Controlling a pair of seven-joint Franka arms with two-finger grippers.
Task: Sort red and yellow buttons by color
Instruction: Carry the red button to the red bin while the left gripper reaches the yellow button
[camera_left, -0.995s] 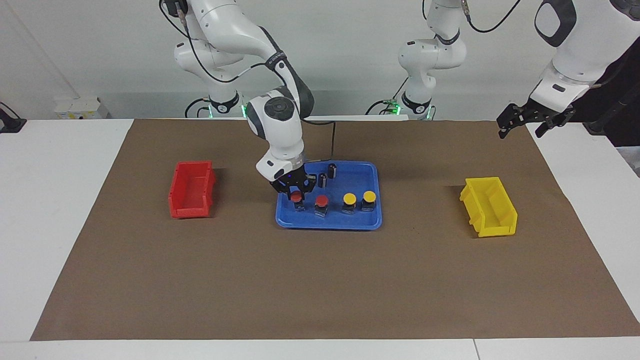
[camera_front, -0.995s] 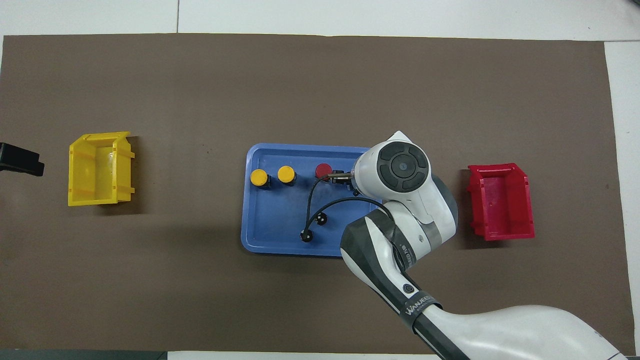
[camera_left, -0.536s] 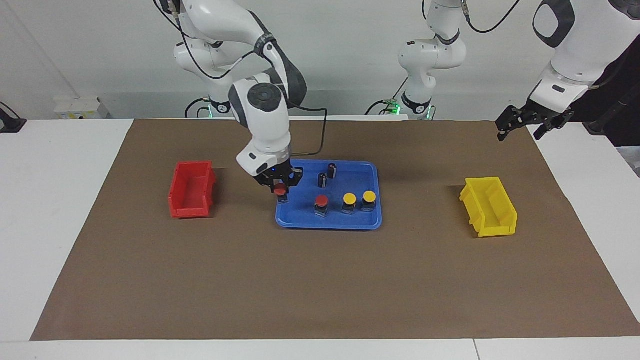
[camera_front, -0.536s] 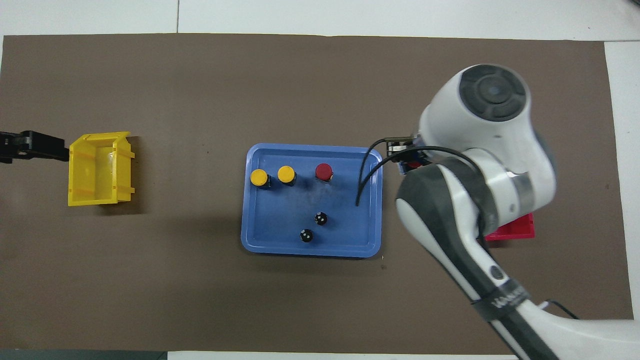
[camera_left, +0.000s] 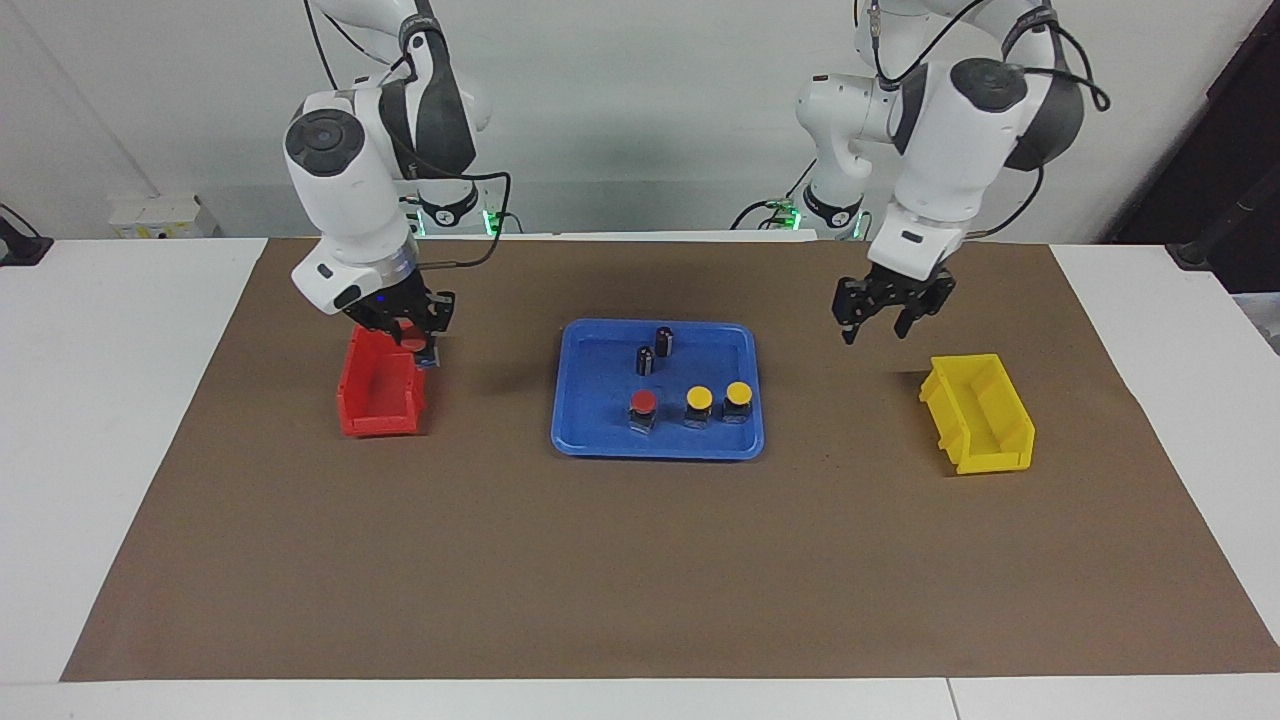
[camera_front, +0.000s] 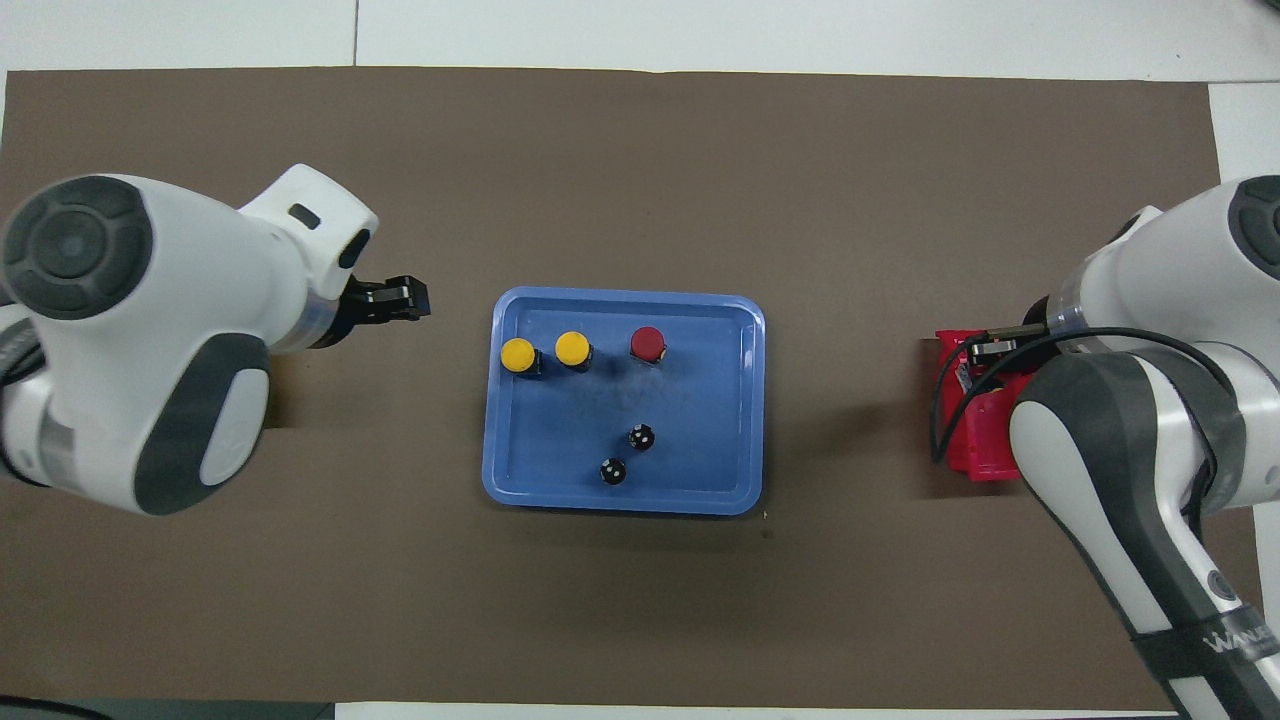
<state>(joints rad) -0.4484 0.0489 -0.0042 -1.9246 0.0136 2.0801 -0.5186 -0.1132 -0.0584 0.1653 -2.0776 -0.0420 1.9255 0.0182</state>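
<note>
- The right gripper (camera_left: 408, 335) hung over the red bin (camera_left: 372, 400), at the edge nearer the tray, clamped on a red button (camera_left: 412, 345) whose cap showed between the fingers.
- The step in hand appeared to be the drop into that bin. To do it well, the button should sit over the bin's open middle rather than its rim before release, since it looked close to the wall nearer the blue tray (camera_left: 600, 440).
- Lowering a little before letting go would likely keep the stubby body from bouncing out or tipping onto the wall.
- In the overhead view the right arm hid most of the bin, so the facing view was the one to trust for alignment.
- The second red button (camera_left: 643, 402) stood in the tray beside the two yellow buttons (camera_left: 698, 398), all three in one row on the side farther from the robots; two dark capless cylinders (camera_left: 645, 359) stood nearer the robots.
- The left gripper (camera_left: 888, 320) hovered over the brown mat (camera_left: 640, 580) between the tray and the yellow bin (camera_left: 985, 455), fingers spread and holding nothing.
- Its likely target was a yellow button; it should keep away from the tray's rim.
</note>
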